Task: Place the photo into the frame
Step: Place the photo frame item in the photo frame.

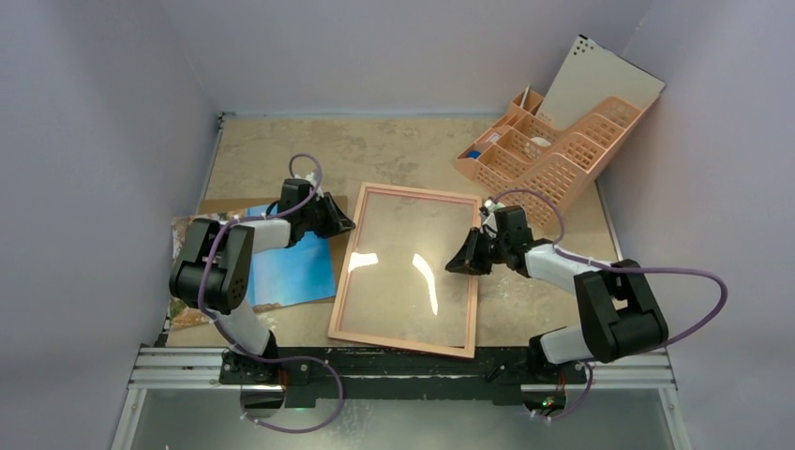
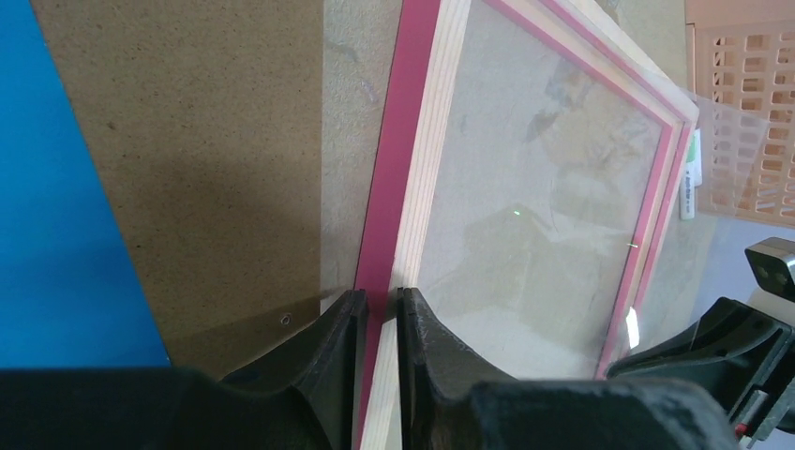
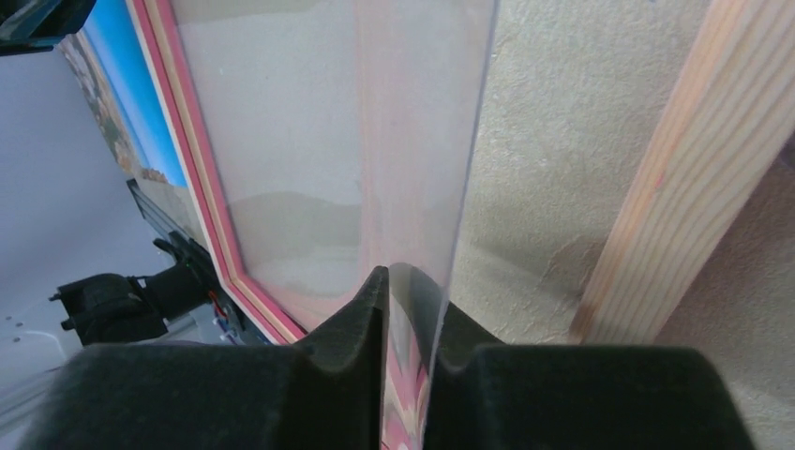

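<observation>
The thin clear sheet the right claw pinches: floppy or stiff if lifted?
Probably fairly stiff: the thin clear sheet shows a straight edge out from the right gripper, with no sag. Likely slippery, as it is glossy and catches bright glare in the overhead view. Being so thin, it may flex or scratch.

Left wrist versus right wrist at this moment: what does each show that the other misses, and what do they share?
Left wrist only: the left gripper pinching the pink-and-wood rail of the frame, plus the brown backing board and the peach organiser. Right wrist only: the right gripper closed on the edge of the clear pane, with that edge apart from the wooden rail beside it. Both: the frame, the clear pane, the blue photo and the tan tabletop.
</observation>
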### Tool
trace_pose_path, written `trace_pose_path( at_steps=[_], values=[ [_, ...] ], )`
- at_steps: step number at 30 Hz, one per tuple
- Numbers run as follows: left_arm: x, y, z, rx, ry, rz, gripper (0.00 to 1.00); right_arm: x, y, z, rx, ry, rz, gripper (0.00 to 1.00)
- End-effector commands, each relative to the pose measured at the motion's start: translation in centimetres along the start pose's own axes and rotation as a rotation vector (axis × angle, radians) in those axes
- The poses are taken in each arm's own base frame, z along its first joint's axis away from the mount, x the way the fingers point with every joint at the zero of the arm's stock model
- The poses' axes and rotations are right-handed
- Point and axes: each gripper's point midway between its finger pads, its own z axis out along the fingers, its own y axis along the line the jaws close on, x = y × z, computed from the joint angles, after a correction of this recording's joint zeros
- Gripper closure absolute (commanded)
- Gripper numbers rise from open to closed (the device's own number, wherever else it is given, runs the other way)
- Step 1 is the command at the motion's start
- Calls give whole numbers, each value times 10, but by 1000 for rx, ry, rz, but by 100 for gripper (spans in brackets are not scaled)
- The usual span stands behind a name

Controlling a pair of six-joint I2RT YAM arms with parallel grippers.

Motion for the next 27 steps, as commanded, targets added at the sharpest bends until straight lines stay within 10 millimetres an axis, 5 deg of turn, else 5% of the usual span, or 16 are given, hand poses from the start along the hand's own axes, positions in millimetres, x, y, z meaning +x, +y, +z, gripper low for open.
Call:
trace_pose_path(
  at_steps=[1,5,15,20,22,27],
  values=[
    [-2,2,5,-27,-7,33,78,-9,-4,4,16,-57,-24,77],
    [-7,-3,3,-17,-20,41,73,-19,11,-5,-20,-122,-37,58],
    [-57,-52,11,126,-150,130,43,-28,12,-3,-36,-169,-51,59],
    [-69,-46,32,98,-166,154,42,-21,4,0,-10,-140,-16,58],
    [-70,-42,39,87,-170,158,42,-17,2,0,-9,-130,0,63],
    [-71,-36,52,72,-179,174,48,-6,3,4,-40,-80,37,96]
  ],
)
